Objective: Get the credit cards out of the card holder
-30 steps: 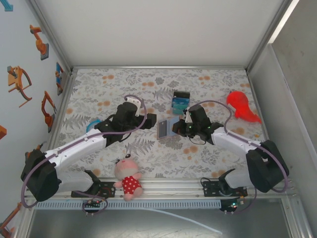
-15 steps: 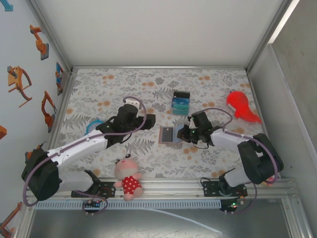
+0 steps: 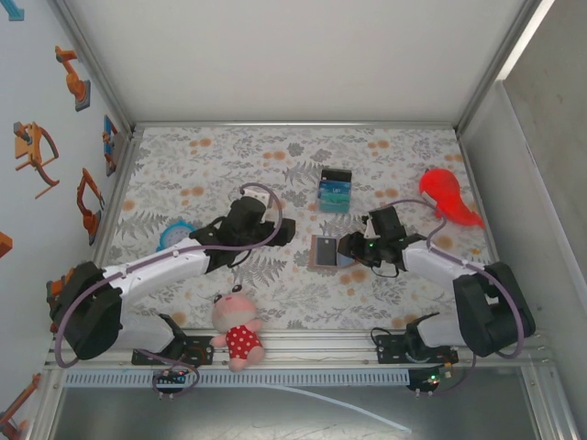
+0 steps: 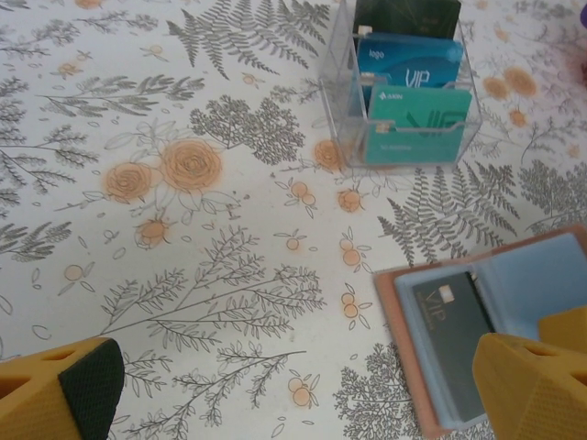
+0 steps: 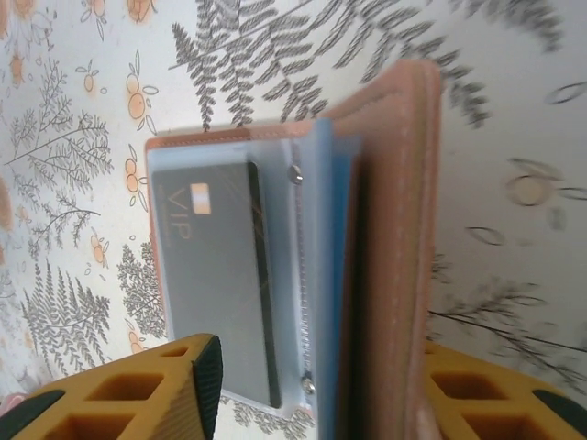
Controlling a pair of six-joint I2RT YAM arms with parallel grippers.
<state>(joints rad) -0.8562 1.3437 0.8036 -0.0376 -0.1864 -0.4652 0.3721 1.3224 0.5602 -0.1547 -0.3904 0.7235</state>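
The card holder (image 3: 326, 252) lies open on the flowered cloth between the two arms. Its pinkish-tan cover (image 5: 396, 211) stands upright between the fingers of my right gripper (image 5: 321, 403), whose jaws are open; the left pad (image 5: 207, 371) is clear of the cover. A dark VIP credit card (image 5: 215, 275) sits in the blue-grey sleeve on the flat half. My left gripper (image 3: 286, 229) is wide open just left of the card holder (image 4: 486, 330), with bare cloth between its fingers (image 4: 69, 394). The dark card (image 4: 454, 335) shows there too.
A clear stand (image 3: 335, 190) with black, blue and teal cards (image 4: 413, 87) is behind the holder. A red object (image 3: 449, 197) lies at the right, a blue round thing (image 3: 174, 236) at the left and a plush toy (image 3: 237, 325) at the front edge.
My right gripper has opened from shut and let go of the holder's cover. The holder and both grippers have shifted right and slightly nearer.
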